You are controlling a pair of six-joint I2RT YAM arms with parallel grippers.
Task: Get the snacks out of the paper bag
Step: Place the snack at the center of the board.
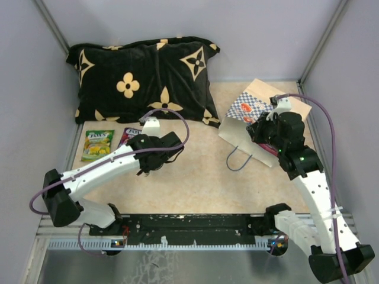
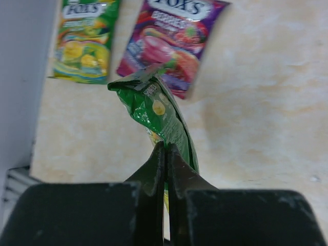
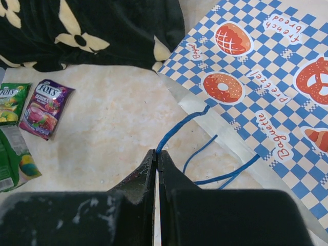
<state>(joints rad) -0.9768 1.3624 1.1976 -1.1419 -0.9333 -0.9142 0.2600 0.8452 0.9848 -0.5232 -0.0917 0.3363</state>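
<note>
The left gripper (image 2: 165, 149) is clamped on a green packet (image 2: 156, 110), dangling it over the table (image 2: 266, 128) just short of the two already laid out, a lime-green packet (image 2: 84, 43) and a magenta packet (image 2: 171, 41). Looks like it's building a row. The right gripper (image 3: 157, 152) is pinching the blue cord handle (image 3: 182, 125) of the paper bag (image 3: 266, 77), which lies tipped over beside the cushion (image 3: 77, 31). I'd guess that's to stop it sliding. Can't tell if anything's left inside.
</note>
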